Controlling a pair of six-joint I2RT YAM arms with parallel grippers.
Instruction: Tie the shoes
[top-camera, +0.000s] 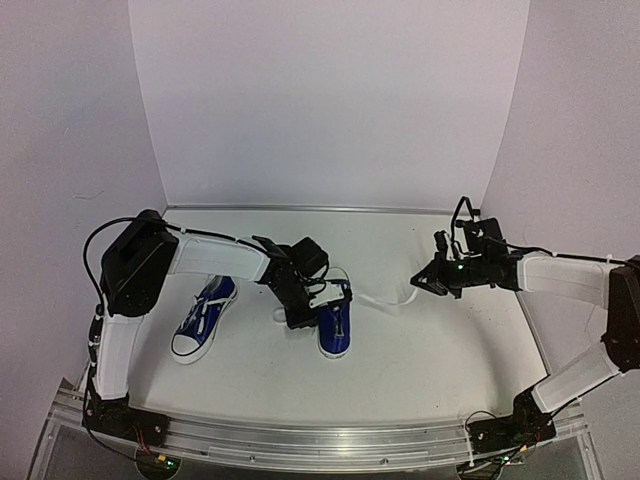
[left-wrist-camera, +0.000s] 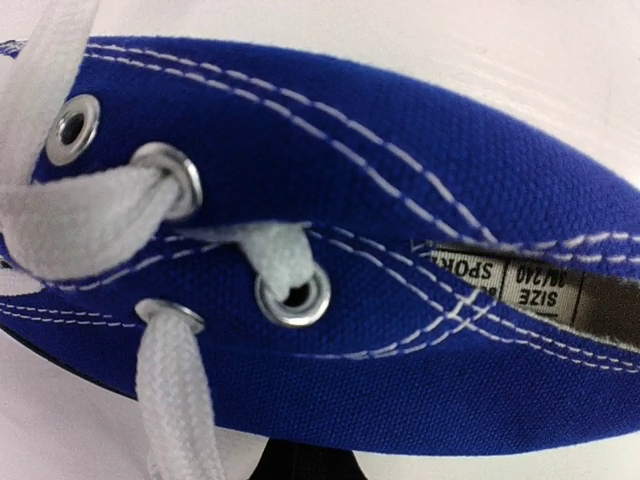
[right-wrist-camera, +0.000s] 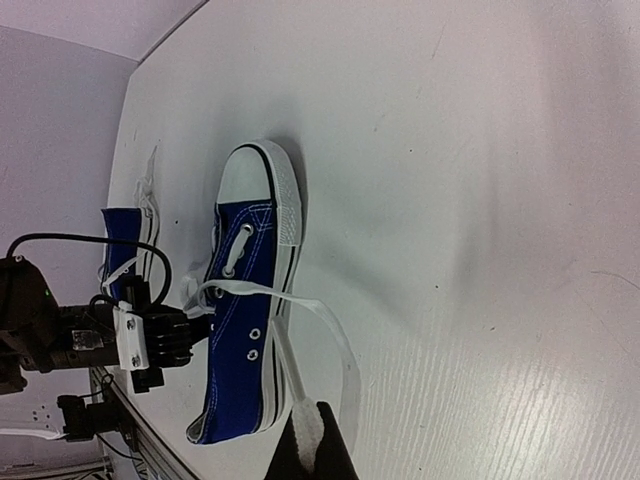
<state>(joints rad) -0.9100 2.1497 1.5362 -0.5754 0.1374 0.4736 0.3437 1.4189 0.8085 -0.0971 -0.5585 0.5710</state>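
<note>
Tension is your danger: right gripper clamps the lace of the middle shoe on the counter; left gripper is closed at its eyelets, holding I cannot tell what. Pull harder and the lace slips free.

White table (metal rail); pale walls

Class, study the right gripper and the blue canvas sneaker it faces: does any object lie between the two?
Nothing visible blocks it. Between the right gripper and the blue canvas sneaker lies only the white table, crossed by the white lace pinched in that gripper.
</note>
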